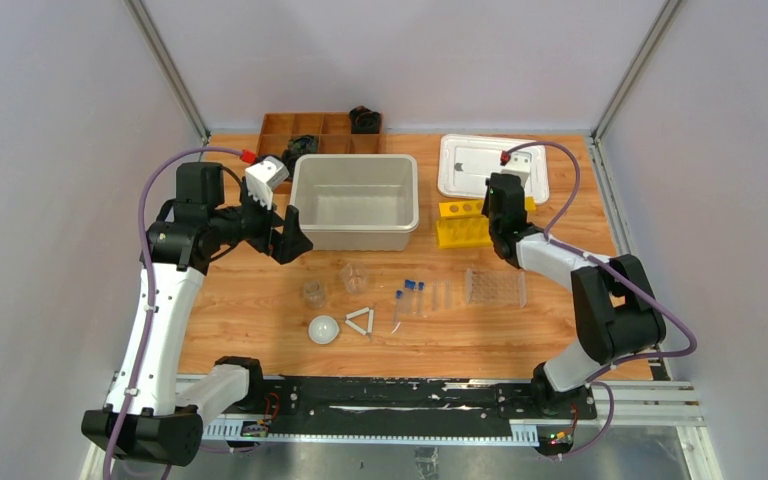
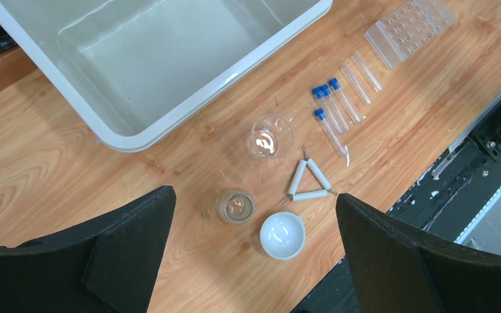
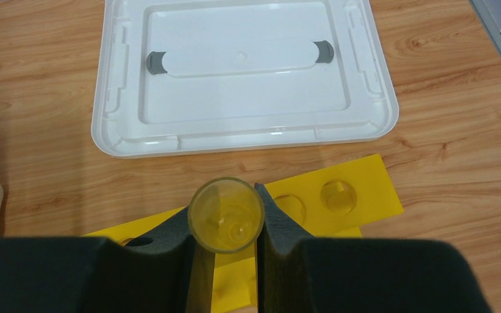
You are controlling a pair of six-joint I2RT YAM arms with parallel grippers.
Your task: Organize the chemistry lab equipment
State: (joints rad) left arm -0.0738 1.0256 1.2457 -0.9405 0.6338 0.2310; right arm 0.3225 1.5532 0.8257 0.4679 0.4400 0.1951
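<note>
Near the bench's far right corner, the right tool (image 3: 226, 244) pinches a tube (image 3: 226, 214) above the yellow rack (image 3: 359, 195); off-centre, it could catch a hole's rim and slip. The left tool (image 2: 254, 199) hangs wide open, empty.

top view, centre: white bin (image 1: 355, 160) is open upward and bare inside; its walls bar sideways entry. left gripper (image 1: 293, 232), jaws spread wide, hangs just beside the bin's left wall.
lower centre: beakers (image 1: 353, 276), bowl (image 1: 324, 329), triangle (image 1: 361, 321) and blue-capped tubes (image 1: 410, 297) crowd together with narrow gaps. clear rack (image 1: 495, 287) lies just right of them.
lower left: bare table (image 1: 240, 310). right arm (image 1: 600, 300) overhangs the lower right.
upper right: lid (image 1: 470, 165) lies flat, yellow rack (image 1: 460, 225) below it. right gripper (image 3: 227, 225), clamped on a clear tube (image 3: 226, 214), is over the rack; two holes right of it are free.
</note>
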